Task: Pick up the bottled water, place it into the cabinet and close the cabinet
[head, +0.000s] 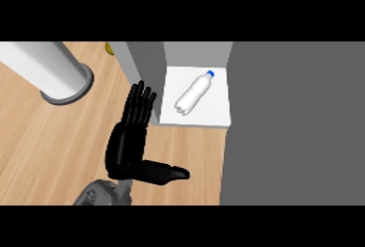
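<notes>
One hand only in view: black left hand [128, 140], low over the light wooden counter [43, 144], fingers straight and close together, thumb stuck out to the right, holding nothing. Flat and open like that, apparently set to push rather than to grasp.

Just past the fingertips, the grey side wall of the cabinet [146, 60]. Right of the fingertips and apart from them, the cabinet's white shelf floor [214, 113], and on it the clear plastic water bottle with a blue cap [194, 94], lying on its side, cap pointing away from the hand. Already inside, so seemingly placed; only the closing left to do.

Farther right of the hand, a broad flat dark grey panel [299, 120] beside the shelf, probably the open cabinet door, though no hinge visible to confirm. Well apart from the hand.

Up and left of the hand, a white cylinder on a grey round base [43, 65], uninvolved.
</notes>
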`<state>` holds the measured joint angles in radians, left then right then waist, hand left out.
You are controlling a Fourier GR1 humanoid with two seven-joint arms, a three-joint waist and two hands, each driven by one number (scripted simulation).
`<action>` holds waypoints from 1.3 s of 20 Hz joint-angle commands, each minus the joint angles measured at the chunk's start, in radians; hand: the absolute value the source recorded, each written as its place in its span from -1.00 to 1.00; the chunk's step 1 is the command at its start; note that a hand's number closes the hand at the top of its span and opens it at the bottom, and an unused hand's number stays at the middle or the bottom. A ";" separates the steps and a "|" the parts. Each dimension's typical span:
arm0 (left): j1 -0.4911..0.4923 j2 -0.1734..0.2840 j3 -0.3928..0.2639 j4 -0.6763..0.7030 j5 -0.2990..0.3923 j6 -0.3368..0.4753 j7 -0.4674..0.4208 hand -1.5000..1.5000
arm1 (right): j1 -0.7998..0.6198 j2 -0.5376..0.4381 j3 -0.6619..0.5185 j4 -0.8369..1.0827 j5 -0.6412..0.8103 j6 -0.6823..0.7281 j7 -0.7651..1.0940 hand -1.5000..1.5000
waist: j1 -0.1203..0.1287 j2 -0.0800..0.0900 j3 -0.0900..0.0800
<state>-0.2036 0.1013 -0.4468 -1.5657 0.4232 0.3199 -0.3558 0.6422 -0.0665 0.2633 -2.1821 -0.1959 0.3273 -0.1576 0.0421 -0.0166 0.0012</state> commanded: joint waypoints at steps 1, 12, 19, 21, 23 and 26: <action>0.182 0.043 -0.111 -0.280 -0.041 0.060 0.074 -1.00 | -0.006 -0.057 0.030 -0.062 0.033 0.037 0.044 -1.00 | -0.008 0.003 -0.001; 0.580 0.246 -0.025 -0.595 -0.005 -0.008 -0.069 -1.00 | 0.017 -0.167 0.231 -0.133 0.169 0.181 0.068 1.00 | -0.025 0.009 -0.003; 0.791 0.336 0.056 -0.765 0.076 -0.074 -0.104 -1.00 | -0.058 -0.138 0.343 -0.193 0.269 0.140 0.171 1.00 | -0.011 0.008 -0.003; 0.808 0.349 0.086 -0.750 0.097 -0.122 -0.132 -1.00 | -0.101 -0.095 0.389 -0.190 0.279 0.115 0.230 1.00 | -0.010 0.012 -0.003; 0.872 0.372 0.108 -0.790 0.128 -0.150 -0.137 -1.00 | -0.077 -0.071 0.474 -0.182 0.346 0.094 0.234 1.00 | -0.011 0.007 -0.004; 0.958 0.404 0.171 -0.795 0.184 -0.226 -0.178 -1.00 | -0.104 -0.045 0.481 -0.169 0.335 0.091 0.271 1.00 | 0.002 0.005 -0.004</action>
<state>0.6499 0.4662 -0.3310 -2.3178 0.5433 0.1670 -0.4981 0.5387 -0.1861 0.5446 -2.3196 0.1378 0.4271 0.0906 0.0361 0.0071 0.0036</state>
